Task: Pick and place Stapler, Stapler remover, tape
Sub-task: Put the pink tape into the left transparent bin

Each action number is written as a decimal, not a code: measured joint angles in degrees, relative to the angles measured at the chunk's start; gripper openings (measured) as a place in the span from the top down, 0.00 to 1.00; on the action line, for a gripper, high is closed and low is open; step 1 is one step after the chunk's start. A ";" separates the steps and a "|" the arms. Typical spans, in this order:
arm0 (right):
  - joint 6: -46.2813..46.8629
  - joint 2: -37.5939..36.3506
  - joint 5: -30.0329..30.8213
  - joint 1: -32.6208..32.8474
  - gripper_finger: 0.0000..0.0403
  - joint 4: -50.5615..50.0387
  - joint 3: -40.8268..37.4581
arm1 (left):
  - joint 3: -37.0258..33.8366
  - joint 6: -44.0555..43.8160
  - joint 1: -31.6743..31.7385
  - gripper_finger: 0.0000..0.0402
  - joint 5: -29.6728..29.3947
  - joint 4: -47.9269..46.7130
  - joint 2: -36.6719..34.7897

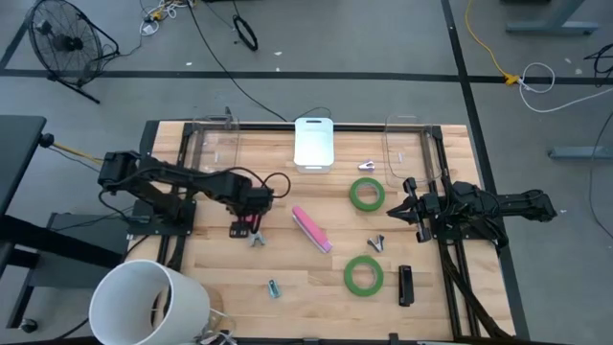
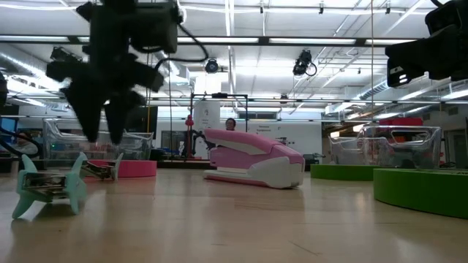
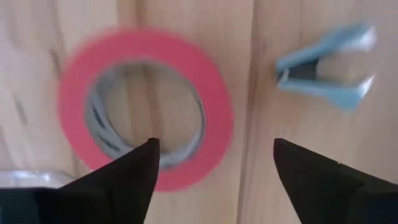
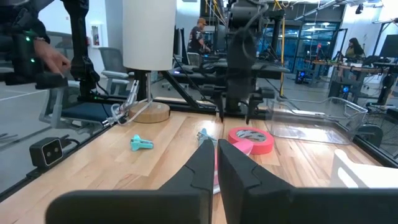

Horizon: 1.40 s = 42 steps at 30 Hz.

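Observation:
My left gripper (image 1: 251, 218) is open and points down, hovering above the red-pink tape ring (image 3: 146, 106), which lies flat on the table. In the left wrist view one fingertip (image 3: 146, 155) stands over the ring's near rim and the other (image 3: 286, 155) over bare wood. A blue-grey staple remover (image 3: 326, 68) lies beside the ring. The pink stapler (image 1: 311, 230) lies mid-table. Two green tape rings (image 1: 366, 194) (image 1: 364, 275) lie flat to its right. My right gripper (image 1: 402, 206) is shut and empty, waiting at the right by the farther green ring.
A white container (image 1: 314, 144) and two clear bins (image 1: 215, 144) (image 1: 412, 144) stand along the far edge. A white cylinder (image 1: 148, 302) stands at the near left. Other staple removers (image 1: 376, 243) (image 1: 274, 287) (image 1: 367, 166) and a black object (image 1: 405, 286) lie scattered.

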 joint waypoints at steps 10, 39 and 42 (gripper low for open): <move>-0.01 0.00 0.00 0.00 0.95 0.00 -0.02 | -7.33 1.74 -0.01 0.18 0.06 3.82 -0.05; 0.00 0.00 0.00 -0.02 0.95 -0.01 -0.01 | -4.75 28.22 -0.08 0.18 -3.26 9.60 0.04; 0.00 0.00 0.00 0.01 0.95 0.00 -0.02 | -4.75 28.33 -0.08 0.18 -1.20 10.29 0.03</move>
